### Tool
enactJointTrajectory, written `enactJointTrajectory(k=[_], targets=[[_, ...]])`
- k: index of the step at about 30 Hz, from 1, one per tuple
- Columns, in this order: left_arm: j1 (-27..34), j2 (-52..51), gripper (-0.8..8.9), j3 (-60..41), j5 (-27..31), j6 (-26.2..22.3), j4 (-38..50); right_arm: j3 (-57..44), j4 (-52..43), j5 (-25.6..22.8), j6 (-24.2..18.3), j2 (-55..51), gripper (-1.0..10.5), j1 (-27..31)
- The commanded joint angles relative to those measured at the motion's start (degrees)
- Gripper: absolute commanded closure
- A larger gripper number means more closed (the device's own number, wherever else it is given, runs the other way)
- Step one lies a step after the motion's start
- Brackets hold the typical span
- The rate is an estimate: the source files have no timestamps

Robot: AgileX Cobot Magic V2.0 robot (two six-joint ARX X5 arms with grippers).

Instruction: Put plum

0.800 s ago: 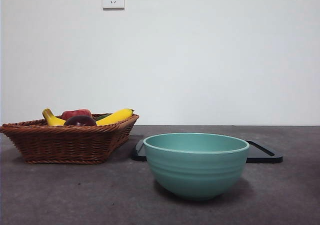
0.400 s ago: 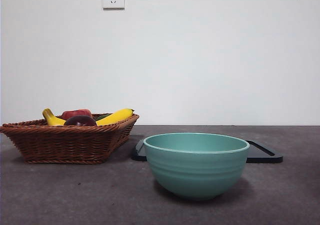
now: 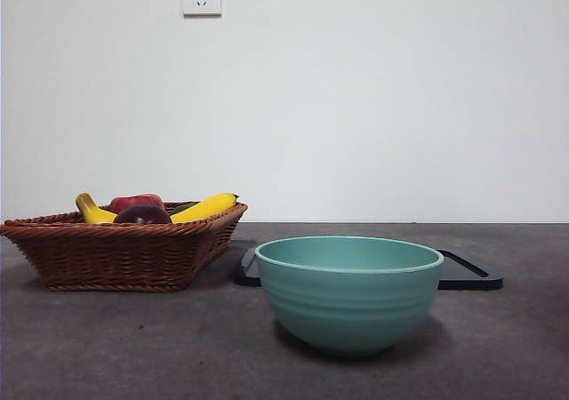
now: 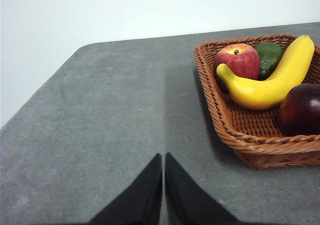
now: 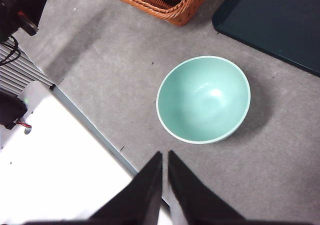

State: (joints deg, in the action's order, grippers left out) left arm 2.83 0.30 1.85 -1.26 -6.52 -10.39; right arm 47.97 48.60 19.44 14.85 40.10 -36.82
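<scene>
Plum [image 4: 301, 109] in basket [image 4: 235, 130]; left end effector [image 4: 163, 157] and right end effector [image 5: 165, 155] closed, empty, above counter [image 4: 110, 115].

Even, bright, diffuse light in all three views; white wall [image 3: 356, 107] not blown out. Soft shadows only: a faint dark patch under the teal bowl [image 3: 348, 292] on the grey table [image 3: 133, 347], and beside it in the right wrist view. A dim band of shadow lies on the table along the wicker basket [image 4: 240, 135] in the left wrist view. Small specular spots on the plum [image 4: 301, 109] and banana [image 4: 272, 82]; a mild sheen inside the bowl. Focus sharp throughout; no motion blur. Slight grain on the table surface.
</scene>
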Motion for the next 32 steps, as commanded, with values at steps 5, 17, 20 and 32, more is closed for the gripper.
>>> enactJointTrajectory(k=[5,17,20,32], targets=[[0.2,-0.1,8.07,-1.2,0.2,0.3,-0.4,0.9,-0.6,0.0,-0.6,0.2,9.4,-0.5],[0.2,-0.1,8.07,-1.2,0.2,0.3,-0.4,-0.5,-6.5,0.0,-7.1,-6.8,9.4,14.8],[0.2,-0.1,8.07,-1.2,0.2,0.3,-0.4,-4.0,-14.3,0.0,-12.5,-10.6,9.4,21.7],[0.2,-0.1,8.07,-1.2,0.2,0.3,-0.4,-33.2,-43.7,-8.9,-16.9,-29.1,9.4,36.9]])
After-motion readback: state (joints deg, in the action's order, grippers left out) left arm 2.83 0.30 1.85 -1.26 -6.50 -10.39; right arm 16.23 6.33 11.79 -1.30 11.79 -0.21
